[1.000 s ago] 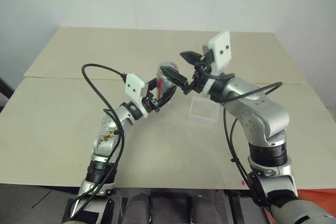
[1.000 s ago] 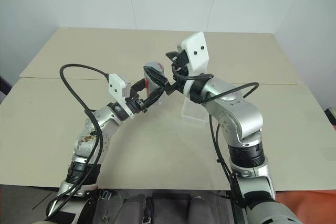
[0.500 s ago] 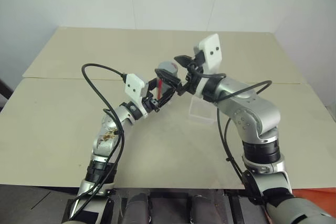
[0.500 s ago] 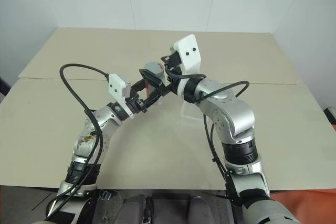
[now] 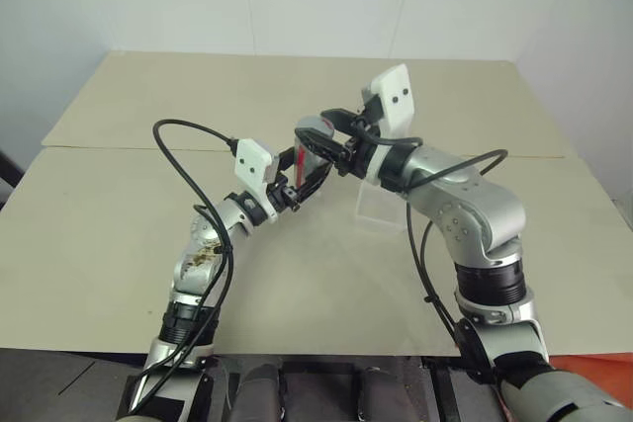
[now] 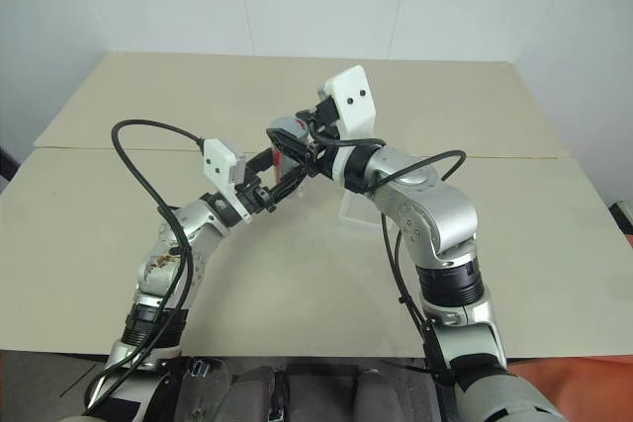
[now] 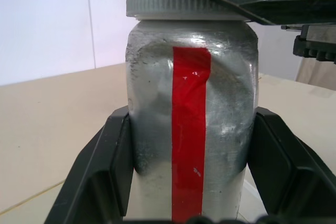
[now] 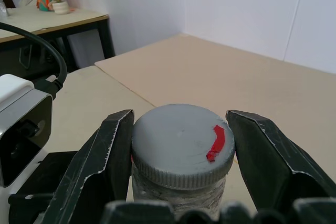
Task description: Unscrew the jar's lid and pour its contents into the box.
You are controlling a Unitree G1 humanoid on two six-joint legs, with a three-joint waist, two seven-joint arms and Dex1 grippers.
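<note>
above the table [image 5: 119, 244], between the two arms, the left gripper [image 7: 184, 182] has its jaws clamped on the jar [image 7: 191, 129] about its body, holding it upright and off the surface so it cannot turn. the right gripper [image 8: 181, 145] comes level from the right with its jaws closed on the ribbed grey lid [image 8: 181, 142], placed to twist it off. the lid is still on. the clear box [image 5: 381, 207] waits just beside, on the table below the right arm.
</note>
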